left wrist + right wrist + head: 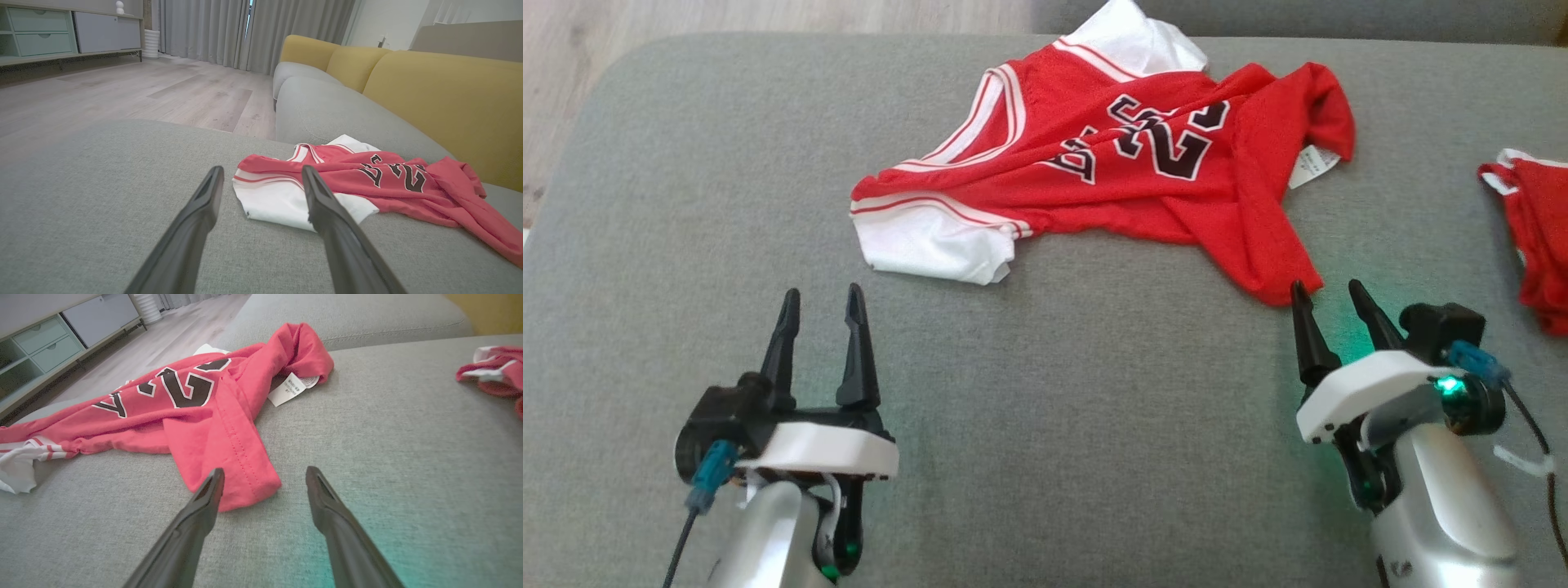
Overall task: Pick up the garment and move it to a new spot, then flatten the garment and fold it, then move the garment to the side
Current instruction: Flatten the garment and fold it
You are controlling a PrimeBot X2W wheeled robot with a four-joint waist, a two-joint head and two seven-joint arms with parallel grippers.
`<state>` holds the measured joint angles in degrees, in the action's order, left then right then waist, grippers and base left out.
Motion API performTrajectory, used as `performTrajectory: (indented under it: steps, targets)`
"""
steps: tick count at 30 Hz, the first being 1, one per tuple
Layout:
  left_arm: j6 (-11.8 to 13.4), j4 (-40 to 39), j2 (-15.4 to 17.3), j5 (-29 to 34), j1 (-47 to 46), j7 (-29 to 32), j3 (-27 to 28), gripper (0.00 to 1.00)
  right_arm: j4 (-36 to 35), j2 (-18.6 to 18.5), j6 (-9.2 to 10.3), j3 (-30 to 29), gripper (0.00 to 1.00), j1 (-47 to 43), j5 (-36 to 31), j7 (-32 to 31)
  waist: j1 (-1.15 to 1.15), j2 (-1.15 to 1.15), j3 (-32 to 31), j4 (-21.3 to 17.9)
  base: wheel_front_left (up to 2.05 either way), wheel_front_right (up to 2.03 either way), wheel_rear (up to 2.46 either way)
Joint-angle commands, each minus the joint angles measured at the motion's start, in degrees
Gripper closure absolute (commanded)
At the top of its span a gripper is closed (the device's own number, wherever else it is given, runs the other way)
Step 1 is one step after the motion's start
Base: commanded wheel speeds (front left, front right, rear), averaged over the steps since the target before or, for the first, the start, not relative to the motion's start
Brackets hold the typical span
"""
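**Items counted**

- Two garments are observed on the grey sofa seat (1094, 408). The task garment (1111, 163), a red jersey with black numerals, is laid crumpled and unfolded at the far middle of the seat.
- Two white sleeves are counted on it: one (931, 241) at the garment's near left corner, one (1135, 33) at its far edge.
- One white label (1313, 166) is exposed at the garment's right side.
- The second red garment (1535, 229) is located well to the right of the jersey, apart from it.

**Grippers**

- Two grippers are present, each with two dark fingers.
- The left gripper (822, 292) is held wide and empty, near the jersey's white sleeve corner and short of it.
- The right gripper (1325, 286) is likewise spread wide with nothing held. One finger is placed just beside the jersey's near red hem corner; contact cannot be determined.

**Surroundings**

- Three yellow back cushions (449, 102) are seen beyond the jersey in the left wrist view.
- One cabinet (102, 30) with two drawers (39, 18) is seen across the wooden floor (163, 90) from the jersey.
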<state>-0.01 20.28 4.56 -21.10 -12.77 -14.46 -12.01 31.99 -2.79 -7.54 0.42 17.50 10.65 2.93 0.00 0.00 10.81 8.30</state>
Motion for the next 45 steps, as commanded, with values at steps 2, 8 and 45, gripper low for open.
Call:
performTrajectory:
  steps: [2, 8, 45]
  targets:
    - [-0.1, -1.2, 0.2, 0.7, -2.1, -0.5, 1.2, 0.00, 0.9, -0.1, 0.05, 1.1, 0.00, 3.3, -0.2, 0.0, 0.00, 0.00, 0.5, 0.7, 0.00, 0.00, 0.00]
    - [-0.3, -0.7, -0.1, 0.9, -2.5, -0.5, 1.1, 0.00, 8.2, -0.1, 0.05, 1.6, 0.00, 6.8, 2.0, 0.6, 0.00, 0.00, 1.0, 1.4, 0.00, 0.00, 0.00]
    - [-1.5, 0.1, -0.9, 1.6, -0.9, -0.5, 2.8, 0.00, -1.0, -0.1, 0.05, 0.2, 0.00, 3.3, 2.4, 12.0, 0.00, 0.00, -2.0, -4.8, 0.00, 0.00, 0.00]
